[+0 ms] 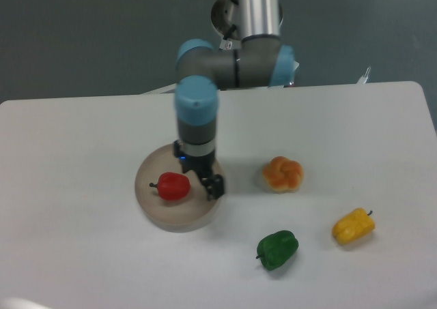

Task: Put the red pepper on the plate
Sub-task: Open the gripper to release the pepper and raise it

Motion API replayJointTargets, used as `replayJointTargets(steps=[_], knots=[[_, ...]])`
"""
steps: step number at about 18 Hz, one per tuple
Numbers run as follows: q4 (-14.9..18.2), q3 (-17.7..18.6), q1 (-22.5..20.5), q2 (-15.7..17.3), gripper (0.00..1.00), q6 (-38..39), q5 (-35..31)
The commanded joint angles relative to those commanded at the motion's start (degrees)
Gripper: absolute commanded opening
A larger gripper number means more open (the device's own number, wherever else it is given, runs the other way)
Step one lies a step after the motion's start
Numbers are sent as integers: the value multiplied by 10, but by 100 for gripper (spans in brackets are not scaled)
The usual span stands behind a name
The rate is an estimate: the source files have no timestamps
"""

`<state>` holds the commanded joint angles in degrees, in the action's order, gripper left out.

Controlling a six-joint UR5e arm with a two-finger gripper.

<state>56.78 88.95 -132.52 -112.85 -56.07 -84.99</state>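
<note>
The red pepper (173, 185) is small and glossy, and lies on the left half of the round beige plate (179, 217), its dark stem pointing left. My gripper (199, 184) points straight down over the plate's right half, just right of the pepper. Its jaws stand apart; one dark finger (215, 186) shows near the plate's right rim, and the other is hard to make out beside the pepper. The gripper holds nothing.
An orange lobed bread roll lies to the right of the plate. A green pepper (277, 249) lies at the front, and a yellow pepper (354, 226) at the right. The arm's elbow (232, 63) rises behind the plate.
</note>
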Motion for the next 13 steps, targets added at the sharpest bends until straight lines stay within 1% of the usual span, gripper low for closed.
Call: replayJointTargets(steps=[2, 5, 7, 10, 13], knots=[[0, -21, -32, -1, 100, -52, 0], [0, -31, -77, 0, 100, -143, -4], [1, -40, -97, -2, 100, -184, -11], [2, -57, -115, -5, 100, -234, -24], [0, -59, -122, -9, 100, -278, -22]])
